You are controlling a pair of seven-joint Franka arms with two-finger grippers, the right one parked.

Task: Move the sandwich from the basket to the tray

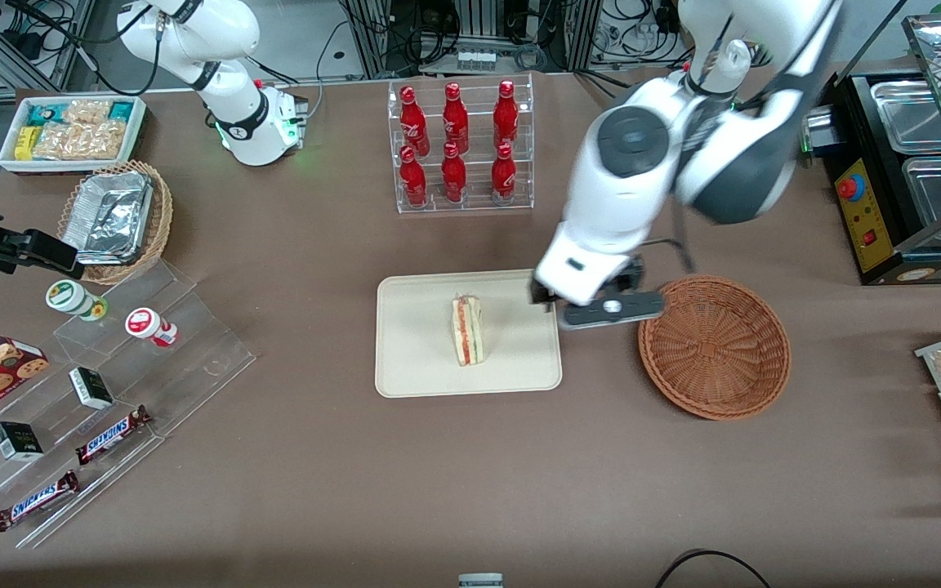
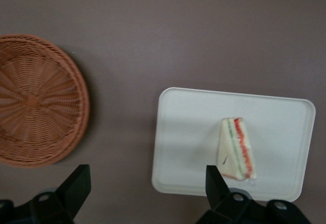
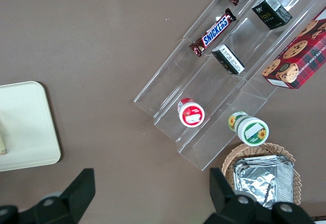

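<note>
The sandwich [image 1: 466, 330] [image 2: 237, 149] lies on the cream tray [image 1: 413, 343] [image 2: 188, 132], its red and green filling edge showing. The reddish-brown wicker basket [image 1: 715, 347] [image 2: 35, 99] sits beside the tray, toward the working arm's end, and holds nothing. My left gripper [image 1: 548, 300] [image 2: 145, 183] hangs above the tray's edge nearest the basket. It is open, with nothing between its black fingers [image 2: 76, 183]. It is apart from the sandwich.
A clear rack of red bottles [image 1: 460, 147] stands farther from the front camera than the tray. Toward the parked arm's end are an acrylic step shelf with snacks [image 1: 111, 384], a tan basket of foil trays [image 1: 115, 216] and a white bin [image 1: 70, 131]. A food warmer [image 1: 912, 180] stands at the working arm's end.
</note>
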